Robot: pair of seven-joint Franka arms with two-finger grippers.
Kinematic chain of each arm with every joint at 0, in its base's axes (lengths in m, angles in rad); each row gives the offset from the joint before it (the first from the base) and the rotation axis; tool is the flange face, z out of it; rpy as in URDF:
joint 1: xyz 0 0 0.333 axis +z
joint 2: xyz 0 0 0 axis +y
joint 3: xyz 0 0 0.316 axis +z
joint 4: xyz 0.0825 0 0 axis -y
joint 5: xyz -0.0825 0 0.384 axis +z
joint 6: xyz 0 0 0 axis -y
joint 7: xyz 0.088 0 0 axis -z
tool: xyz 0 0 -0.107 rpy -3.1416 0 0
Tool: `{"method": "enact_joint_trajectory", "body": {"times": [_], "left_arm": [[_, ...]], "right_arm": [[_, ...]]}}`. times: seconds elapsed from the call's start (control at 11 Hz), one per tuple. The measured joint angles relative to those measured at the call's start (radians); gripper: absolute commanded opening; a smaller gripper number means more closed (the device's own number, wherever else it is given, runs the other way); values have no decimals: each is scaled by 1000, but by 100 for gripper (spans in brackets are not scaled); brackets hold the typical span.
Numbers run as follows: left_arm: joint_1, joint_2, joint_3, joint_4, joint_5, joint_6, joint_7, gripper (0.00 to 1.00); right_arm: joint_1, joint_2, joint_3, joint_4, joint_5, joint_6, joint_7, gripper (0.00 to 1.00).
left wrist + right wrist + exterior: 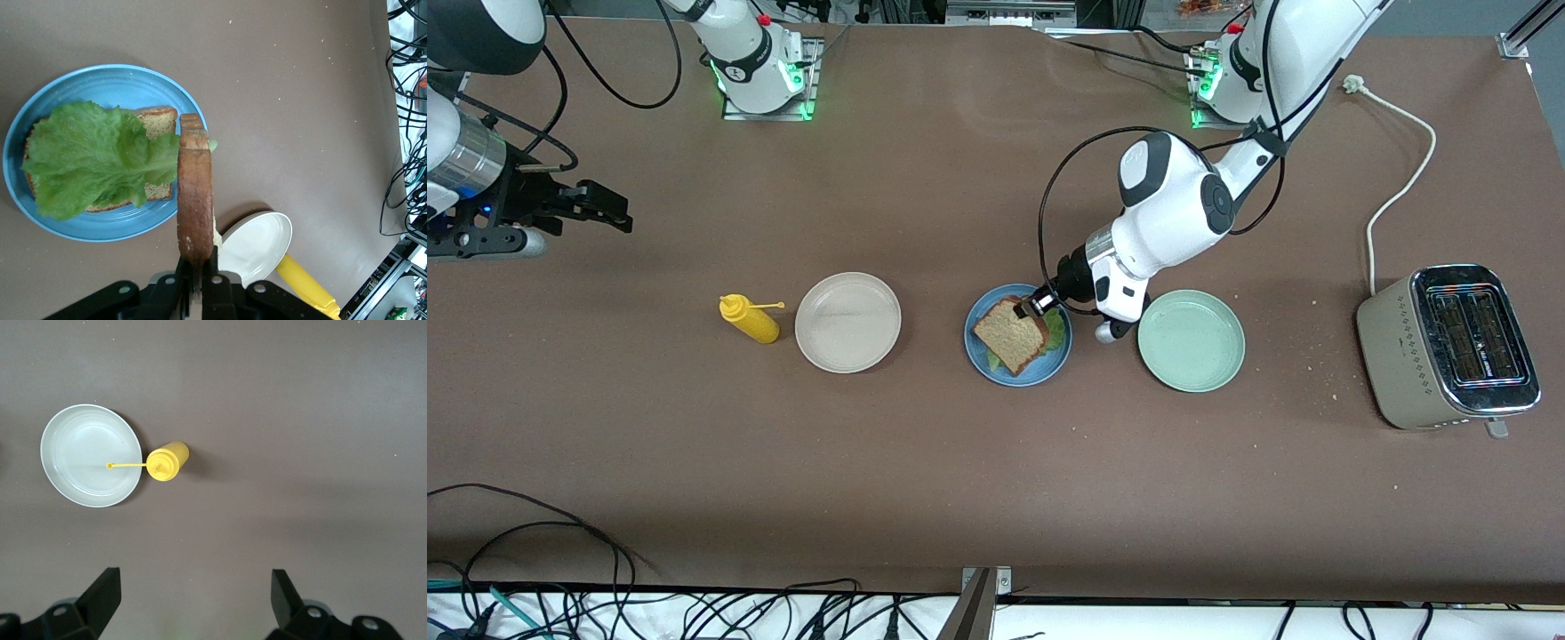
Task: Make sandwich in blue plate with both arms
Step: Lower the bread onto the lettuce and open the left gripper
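In the front view the top toast slice covers most of the lettuce and all of the lower slice; the left wrist view shows that lower slice under the leaf on the blue plate. The left end effector pinches the top slice by its 1 o'clock corner over the plate. The left arm reaches down from 1 o'clock. The right end effector waits spread, over bare tabletop toward the right arm's end.
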Motion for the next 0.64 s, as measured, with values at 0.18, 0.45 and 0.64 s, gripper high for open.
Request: {"method": "enact_joint_trajectory", "body": {"times": [0.18,0.45,0.64], "left_arm": [[-5,2,3,2,0,0,-1,0],[-13,31,3,1,0,-1,-1,6],[-16,48,3,1,0,-3,-1,12]], "right_arm": [[0,0,0,2,0,0,0,100],[-1,-3,-1,38,0,-3,18,100],[0,-6,-1,66,-13,-13,79,100]]}}
